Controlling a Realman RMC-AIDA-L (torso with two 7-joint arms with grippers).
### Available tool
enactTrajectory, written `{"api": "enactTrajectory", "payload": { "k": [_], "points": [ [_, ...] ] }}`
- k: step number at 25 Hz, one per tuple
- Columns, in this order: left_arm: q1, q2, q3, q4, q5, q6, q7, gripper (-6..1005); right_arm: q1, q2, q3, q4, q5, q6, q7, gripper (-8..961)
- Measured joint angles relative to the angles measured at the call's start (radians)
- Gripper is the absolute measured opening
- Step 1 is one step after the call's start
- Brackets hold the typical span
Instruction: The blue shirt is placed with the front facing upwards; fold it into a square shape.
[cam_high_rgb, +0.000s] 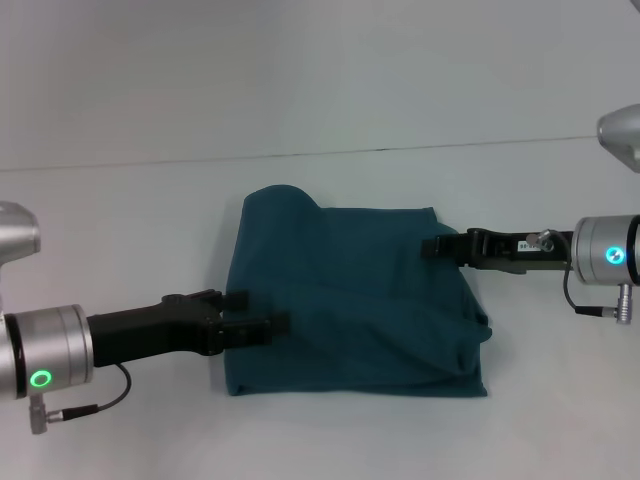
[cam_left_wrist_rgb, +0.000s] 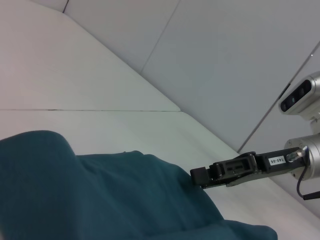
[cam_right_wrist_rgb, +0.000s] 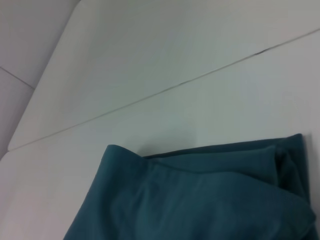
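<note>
One dark teal-blue cotton shirt lies folded into a rough square in the middle of the white table, with its far-left corner humped up. Two black grippers meet it. The left gripper reaches over the shirt's left edge, its fingers wide open above the cloth. The right gripper touches the far-right corner; whether it grips cannot be told.

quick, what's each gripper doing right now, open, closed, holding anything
Left gripper: open, fingers over the blue shirt's left edge, nothing clamped.
Right gripper: at the shirt's far right corner; open or shut cannot be told.
</note>
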Motion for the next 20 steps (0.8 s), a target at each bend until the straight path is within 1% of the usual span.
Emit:
{"api": "enactTrajectory", "payload": {
  "k": [3,6,12,17,20],
  "points": [
    [0.000,0.000,-0.010,-0.002,0.005,-0.007,-0.002,937,0.005,0.002,-0.024,0.000,-0.003,0.030,0.016,776],
    [0.000,0.000,-0.014,-0.004,0.006,-0.008,-0.002,937,0.005,0.003,-0.046,0.000,-0.004,0.055,0.037,536],
    [-0.002,0.001,-0.014,-0.005,0.007,-0.008,-0.003,937,0.006,0.007,-0.056,-0.004,0.001,0.062,0.023,282],
    [-0.002,0.001,-0.014,-0.005,0.007,-0.008,-0.004,936,0.008,0.008,-0.055,-0.010,0.042,0.051,-0.025,83],
    [-0.002,0.002,-0.014,-0.004,0.007,-0.008,-0.004,936,0.012,0.009,-0.055,-0.027,0.044,0.044,-0.032,40]
  ]
}}
